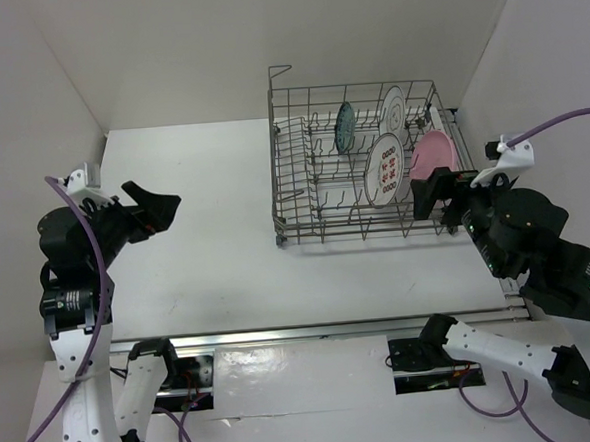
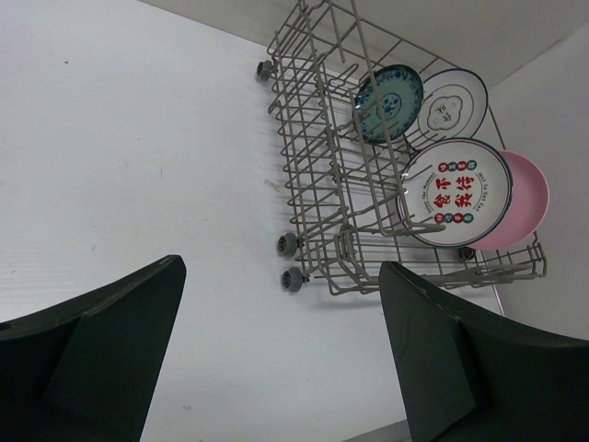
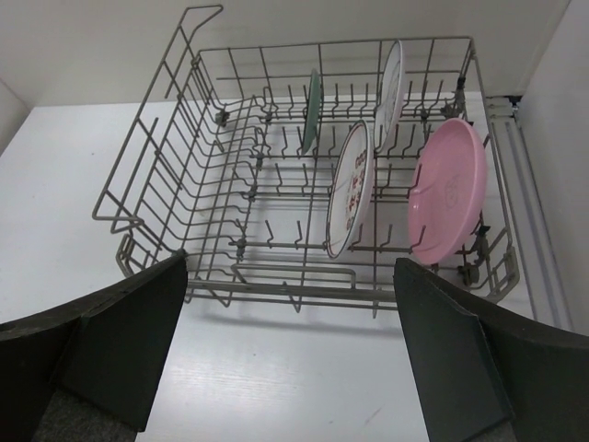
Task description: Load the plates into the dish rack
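Observation:
The grey wire dish rack stands at the back right of the white table. Upright between its tines are a teal plate, a white plate with a dark rim, a white plate with a red pattern and a pink plate. My right gripper hovers open and holding nothing just in front of the rack's near right corner, facing the rack and the pink plate. Far off at the left of the table, my left gripper is also open, with nothing between its fingers.
White walls close in the table at the back and on both sides. A metal rail runs along the near edge, and another rail lies to the right of the rack. The rack stands on small wheels.

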